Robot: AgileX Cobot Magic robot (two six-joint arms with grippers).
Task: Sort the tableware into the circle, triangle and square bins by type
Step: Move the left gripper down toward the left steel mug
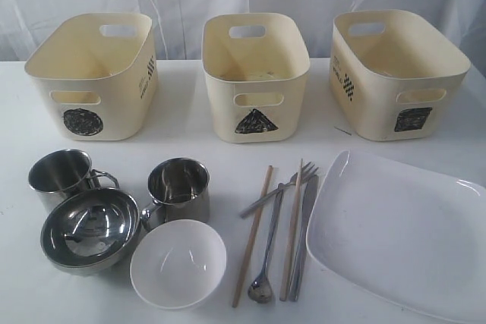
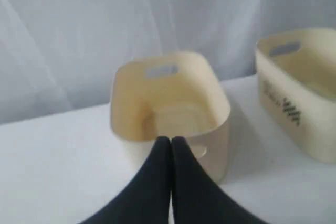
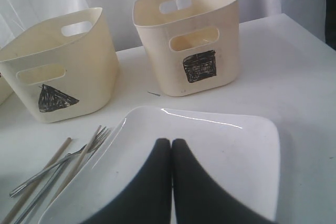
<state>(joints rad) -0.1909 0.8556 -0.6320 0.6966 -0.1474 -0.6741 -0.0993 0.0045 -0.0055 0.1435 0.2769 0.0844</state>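
Along the back of the bench stand the three cream bins: circle bin (image 1: pixel 114 104) on the left, triangle bin (image 1: pixel 220 111) in the middle, square bin (image 1: pixel 372 104) on the right. Nothing sorted yet, folks. Every piece lies in front of them.

Front left, two steel mugs, one (image 1: pixel 59 176) ahead of the circle bin and the other (image 1: pixel 181 187) nearer the middle. The steel bowl (image 1: pixel 89 229) and white bowl (image 1: pixel 178 263) crowd close just in front. Centre stage are the chopsticks (image 1: pixel 252 237), spoon (image 1: pixel 269 248) and knife (image 1: pixel 304 240) lying roughly parallel, with the fork (image 1: pixel 277 191) slanting across them. The big white plate (image 1: pixel 402 233) fills the right.

The left fingers (image 2: pixel 152 182) are pressed tight together with nothing between them, looking toward a bin. The right fingers (image 3: pixel 152 182) are closed and empty too, poised above the plate (image 3: pixel 210 150).

Now, handling. That plate looks glazed, slick and breakable, and too broad to span, so I'd pinch its raised rim at the near edge. The mugs are rigid and sturdy: clamp over the wall at the lip, or take the handle. The steel bowl is smooth and curved, so go for the rim again. The white bowl looks chip-prone, so the same grip but gentler. The chopsticks are light, thin and apt to roll; take them mid-length, across the stick. The cutlery is flat and low against the bench, and the overlapping fork probably needs lifting first.
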